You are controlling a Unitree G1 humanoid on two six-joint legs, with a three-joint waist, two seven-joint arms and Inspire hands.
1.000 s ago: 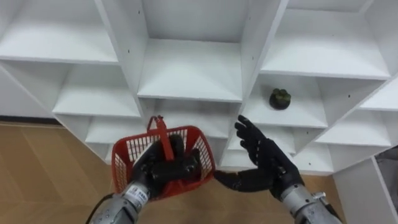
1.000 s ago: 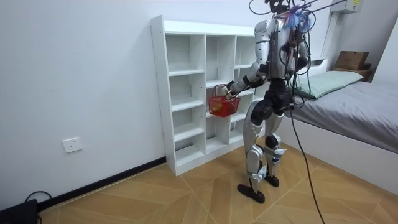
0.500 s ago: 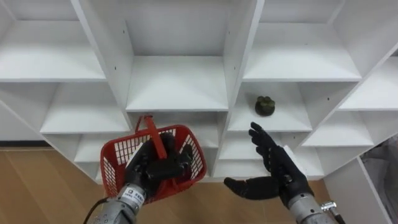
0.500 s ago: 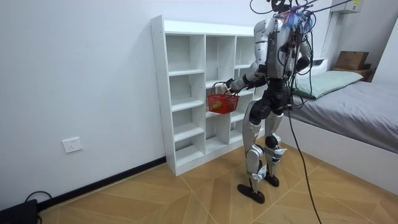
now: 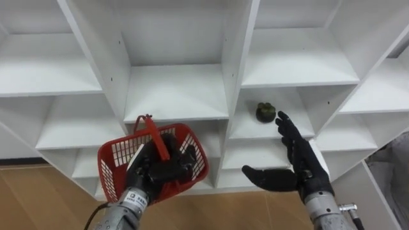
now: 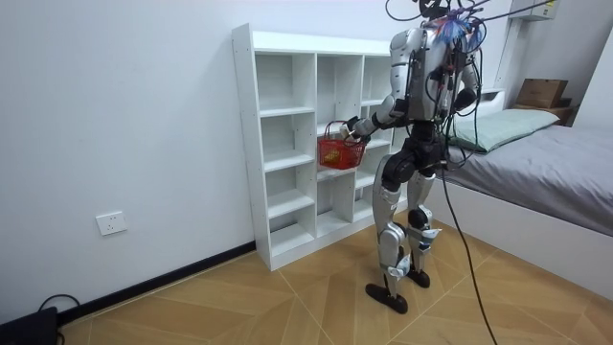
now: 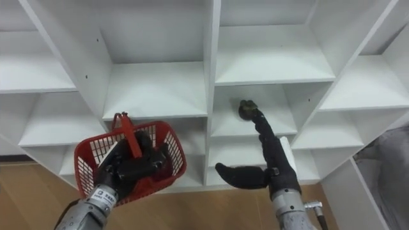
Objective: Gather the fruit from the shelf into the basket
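- Room: herringbone wood floor, plain white wall, grey bed at the room view's right. The robot stands upright, facing the closet.
- Closet: white open unit of square compartments with smooth, flat, hard-edged boards and rows of small peg holes in the dividers. It spans the whole eye view.
- Basket: red plastic with mesh walls, a solid rim and a strap handle standing up. It is at lower left of the frame, tilted, in front of the centre column. Its contents cannot be determined.
- Left hand: black, fingers curled round the basket at the handle base.
- Right hand: black, at lower right. Fingers are straight and spread, thumb out to the side, tips close beside the fruit and holding nothing.
- Fruit: small, dark green, rounded and lumpy. It sits just right of frame centre, on the shelf of a compartment in the right-hand column.
- Hazards:
  - Straight fingertips arriving first may nudge the fruit rearward or roll it along the slick shelf.
  - A partial grasp on the lumpy surface may drop it over the edge.
  - The tilted basket may miss the release.
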